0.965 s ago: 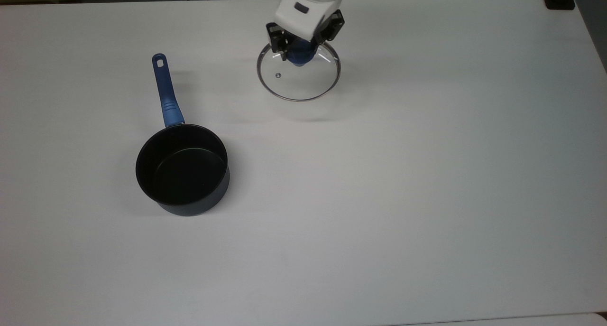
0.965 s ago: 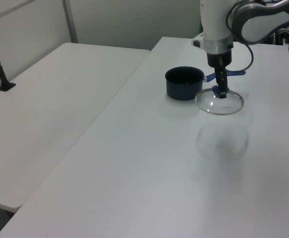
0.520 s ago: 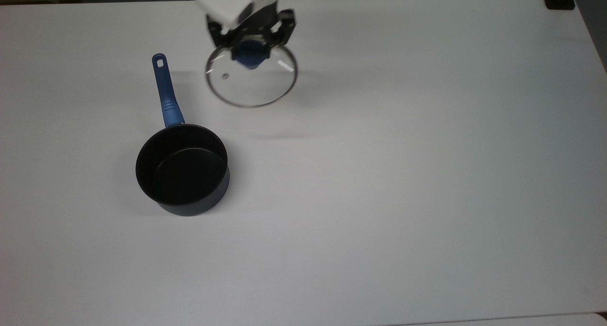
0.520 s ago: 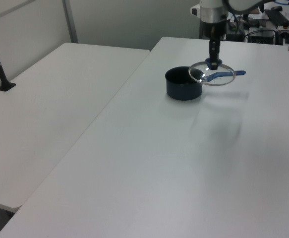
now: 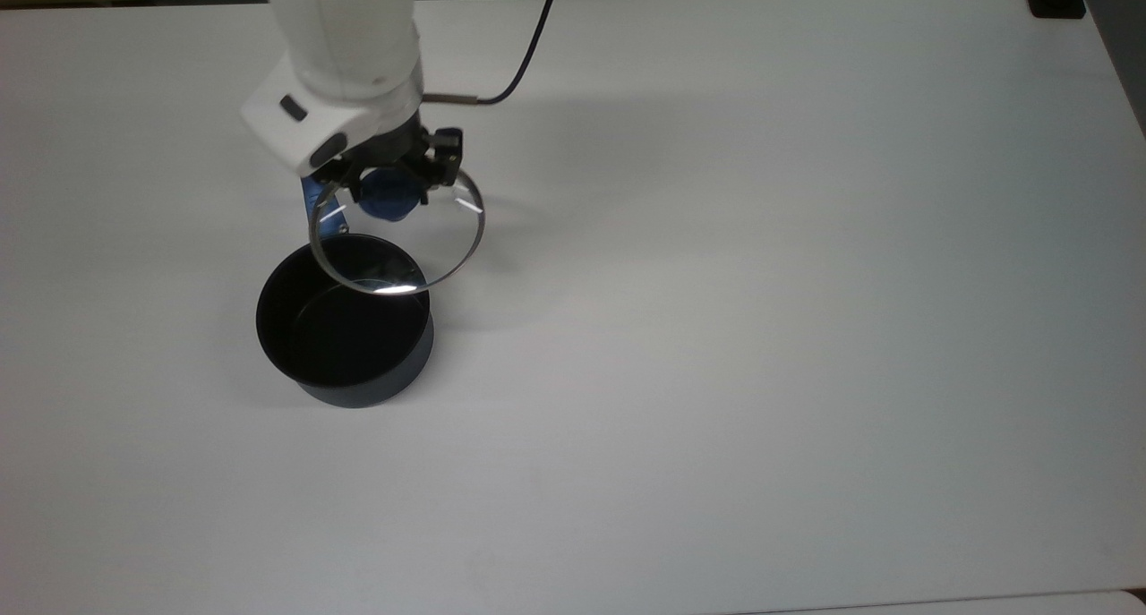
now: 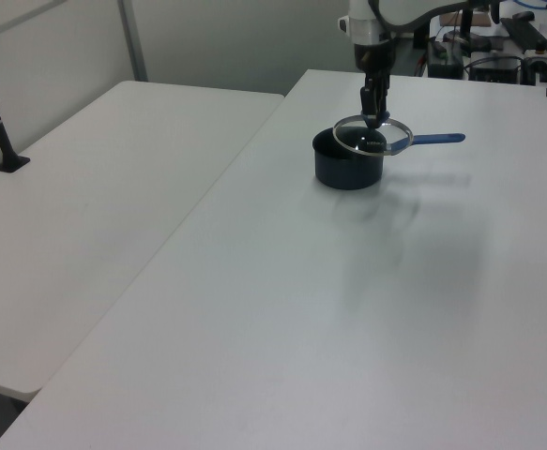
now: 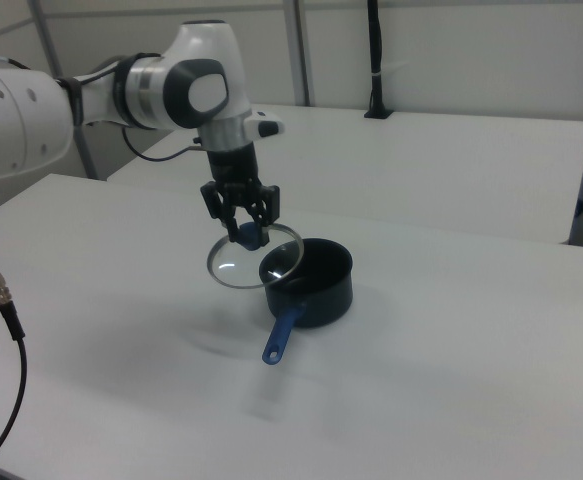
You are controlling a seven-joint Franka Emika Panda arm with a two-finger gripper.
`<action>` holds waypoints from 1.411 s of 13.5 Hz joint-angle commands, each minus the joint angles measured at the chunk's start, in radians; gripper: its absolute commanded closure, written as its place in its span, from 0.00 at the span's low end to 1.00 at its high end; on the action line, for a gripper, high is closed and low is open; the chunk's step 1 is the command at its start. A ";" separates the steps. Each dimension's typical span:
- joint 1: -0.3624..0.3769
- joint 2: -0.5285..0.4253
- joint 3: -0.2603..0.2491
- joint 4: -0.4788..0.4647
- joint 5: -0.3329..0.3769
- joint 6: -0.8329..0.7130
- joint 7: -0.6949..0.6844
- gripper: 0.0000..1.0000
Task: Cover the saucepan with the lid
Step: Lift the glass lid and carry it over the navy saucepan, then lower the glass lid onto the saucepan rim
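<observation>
From the top view I see my gripper [image 5: 391, 185] clamped on the blue knob [image 5: 389, 195] of the lid [image 5: 397, 233], one black finger on each side of it. The glass disc hangs under the hand, and its lower edge overlaps the upper part of the saucepan [image 5: 345, 321]. The pan's black inside is open below it, so the lid is not seated. The pan's blue handle [image 5: 315, 205] is mostly covered by the arm and the lid here. The white table [image 5: 761, 284] is plain around them.

The left view gives me what the top view cannot: height. The lid [image 6: 372, 137] is held off the table, level with or just above the rim of the saucepan [image 6: 347, 160], reaching past it on the left view's right. Here the handle [image 6: 436, 140] shows clearly, pointing to the left view's right. The gripper [image 6: 373, 116] comes straight down onto the knob.

The right view shows the grip from the side. The gripper [image 7: 247, 231] has its fingers [image 7: 212, 203] spread around the blue knob [image 7: 250, 237], and the lid [image 7: 254, 262] hangs slightly tilted, above and beside the saucepan [image 7: 314, 282] on the right view's left. The handle [image 7: 283, 332] points toward the camera, and its end is held up above the table [image 7: 451, 380].
</observation>
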 commanded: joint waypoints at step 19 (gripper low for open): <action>-0.031 0.215 -0.023 0.213 0.040 0.134 0.035 0.55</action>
